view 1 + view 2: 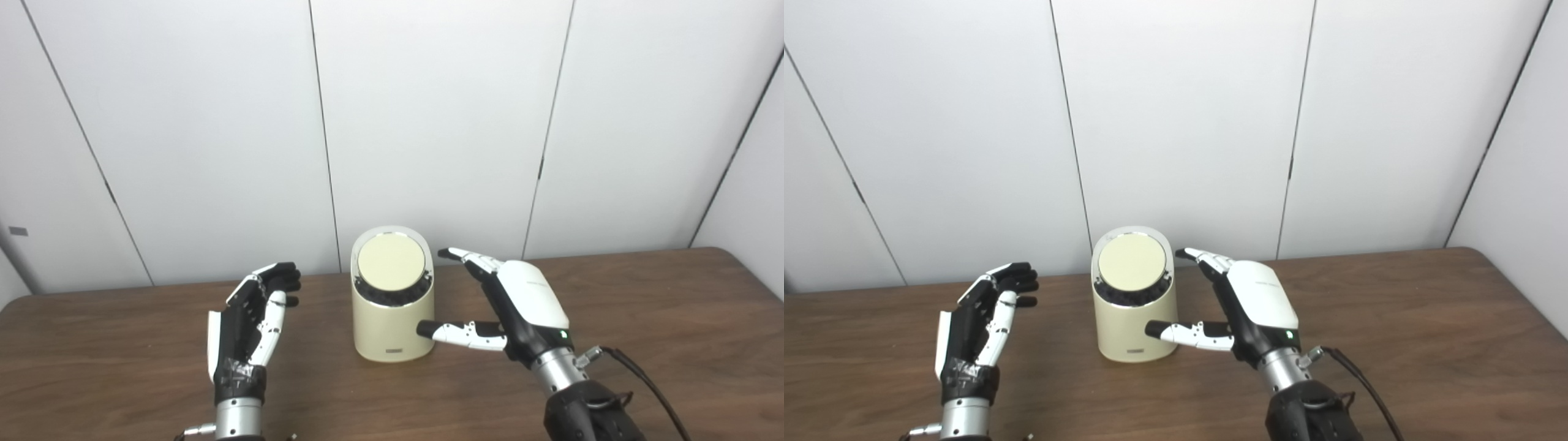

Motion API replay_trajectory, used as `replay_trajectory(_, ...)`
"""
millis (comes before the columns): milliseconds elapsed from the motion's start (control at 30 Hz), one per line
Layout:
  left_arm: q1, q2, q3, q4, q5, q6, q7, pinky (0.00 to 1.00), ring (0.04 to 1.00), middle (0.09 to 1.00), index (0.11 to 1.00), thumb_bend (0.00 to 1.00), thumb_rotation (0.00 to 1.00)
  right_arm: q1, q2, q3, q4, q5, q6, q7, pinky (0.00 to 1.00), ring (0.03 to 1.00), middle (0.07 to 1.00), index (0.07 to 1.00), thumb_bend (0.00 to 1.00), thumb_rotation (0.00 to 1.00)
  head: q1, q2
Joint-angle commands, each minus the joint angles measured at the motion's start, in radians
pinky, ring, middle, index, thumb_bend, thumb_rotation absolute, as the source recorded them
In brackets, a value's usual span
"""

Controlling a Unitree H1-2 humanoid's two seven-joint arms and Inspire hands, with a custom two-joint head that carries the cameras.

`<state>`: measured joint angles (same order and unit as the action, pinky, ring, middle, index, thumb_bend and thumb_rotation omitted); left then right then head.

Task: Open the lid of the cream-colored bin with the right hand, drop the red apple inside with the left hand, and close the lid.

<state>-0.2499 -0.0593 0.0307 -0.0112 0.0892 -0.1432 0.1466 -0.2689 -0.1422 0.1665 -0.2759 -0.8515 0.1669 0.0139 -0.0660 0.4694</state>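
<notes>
The cream-colored bin stands on the brown table, near the back wall. Its round lid sits down in the slanted top and faces me, with a dark ring showing under its lower edge. My right hand is open just right of the bin. Its thumb reaches toward the bin's lower right side and its fingers point past the bin's upper right rim. My left hand is partly closed to the left of the bin, apart from it, palm turned toward it and holding nothing. No red apple shows in either view.
A white panelled wall rises right behind the table. A black cable runs from my right wrist toward the bottom edge. The table's right edge slants away at the far right.
</notes>
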Motion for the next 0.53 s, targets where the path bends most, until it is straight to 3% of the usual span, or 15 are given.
replay_trajectory(0,-0.03,0.008,-0.003,-0.02,0.006,-0.04,-0.003,0.61,0.674,0.679,0.678,0.21,0.44,-0.014,0.006,-0.023,0.012,0.028,-0.084,-0.111,0.68,0.759,0.777,0.758,0.5,0.67,0.0,0.001)
replay_trajectory(133,-0.025,0.015,-0.004,-0.032,0.012,-0.046,-0.004,0.6,0.673,0.679,0.677,0.23,0.36,0.021,0.029,-0.071,0.079,0.133,-0.197,-0.242,0.61,0.721,0.742,0.716,0.35,0.46,0.005,0.004)
replay_trajectory(367,-0.007,0.024,-0.011,-0.057,0.024,-0.041,-0.004,0.6,0.673,0.679,0.673,0.22,0.36,0.044,0.011,-0.099,0.195,0.163,-0.344,-0.392,0.51,0.634,0.725,0.695,0.33,0.44,0.017,0.006)
replay_trajectory(500,0.003,0.023,-0.01,-0.071,0.026,-0.038,-0.005,0.6,0.675,0.677,0.667,0.22,0.37,0.048,0.011,-0.11,0.257,0.186,-0.428,-0.46,0.52,0.636,0.706,0.679,0.35,0.44,0.023,0.004)
